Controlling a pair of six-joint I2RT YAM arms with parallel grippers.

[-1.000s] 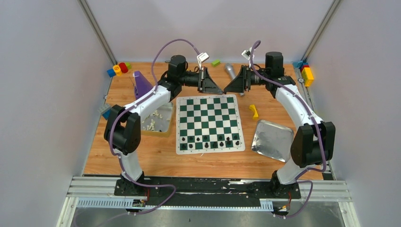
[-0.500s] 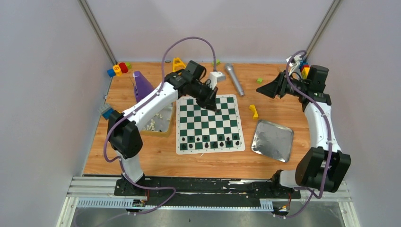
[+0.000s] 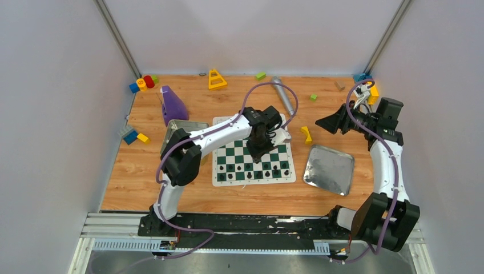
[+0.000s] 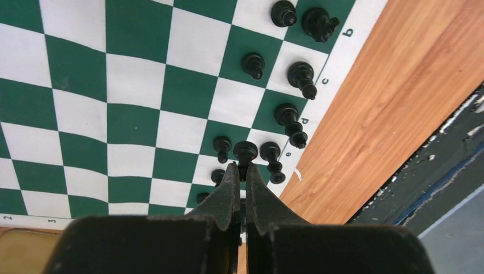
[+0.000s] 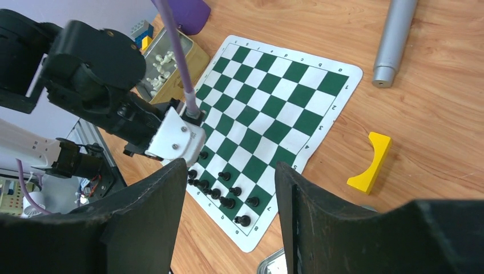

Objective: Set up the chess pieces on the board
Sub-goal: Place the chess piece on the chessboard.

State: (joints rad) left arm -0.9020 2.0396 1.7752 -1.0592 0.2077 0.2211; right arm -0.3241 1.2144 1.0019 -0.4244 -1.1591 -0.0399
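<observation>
While the thin green-and-white checkered board mat [image 3: 231, 157] lies flat on the wooden worktop [image 3: 188, 188], the left claw [image 4: 240, 169] is positioned low over its near, lettered border. It is almost fully closed, with a small black chess piece [image 4: 245, 150] pinched at its tips. Whether that piece touches the mat cannot be told. Other black chess pieces [image 4: 288, 117] are stood in two short rows along the same border, close beside the pinched one. The right claw [image 5: 231, 171] is poised off the board's right side, spread wide and gripping nothing. White chess pieces [image 5: 162, 60] are heaped in a tan open box [image 5: 194, 63] just beside the board's left edge. A yellow arch-shaped block [image 5: 371, 162] is laid on the wood to the board's right, and a grey metal cylinder [image 5: 394, 40] near its far right corner.
</observation>
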